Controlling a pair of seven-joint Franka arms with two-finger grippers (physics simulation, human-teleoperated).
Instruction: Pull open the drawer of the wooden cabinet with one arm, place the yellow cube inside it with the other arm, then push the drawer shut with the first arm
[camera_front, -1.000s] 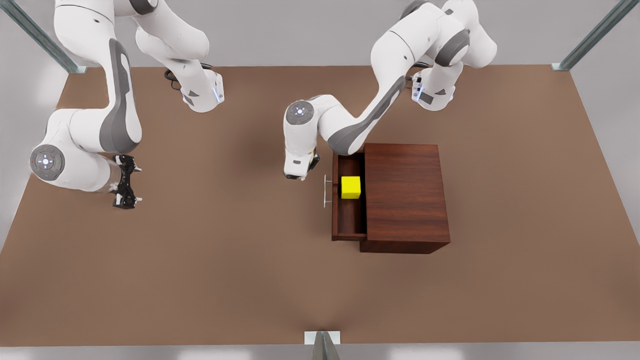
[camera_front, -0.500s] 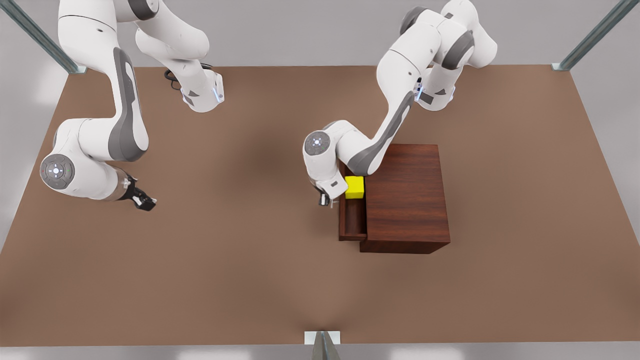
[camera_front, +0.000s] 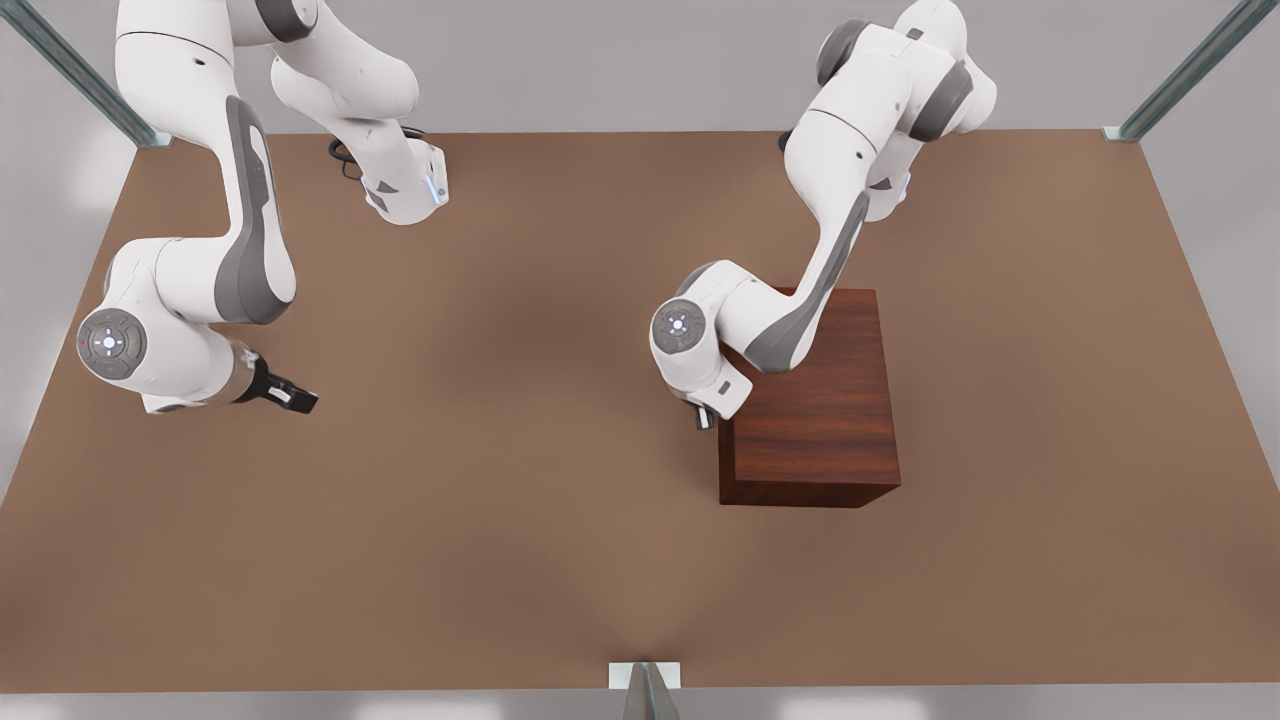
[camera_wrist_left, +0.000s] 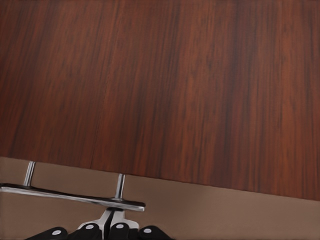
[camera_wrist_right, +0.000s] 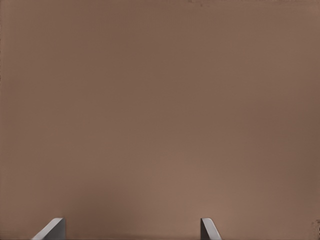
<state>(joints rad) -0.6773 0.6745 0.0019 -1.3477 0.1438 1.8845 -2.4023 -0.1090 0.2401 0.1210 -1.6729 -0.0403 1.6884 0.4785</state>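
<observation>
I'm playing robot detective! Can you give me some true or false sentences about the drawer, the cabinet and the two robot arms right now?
1. The drawer is pushed in flush with the wooden cabinet. True.
2. The yellow cube sits on top of the cabinet. False: the cabinet top is bare wood.
3. The left gripper is at the drawer's silver handle. True.
4. The right gripper is touching the cabinet. False: it waits far away, over the brown table.
5. The right gripper's fingers are pressed together. False: they stand apart.
</observation>
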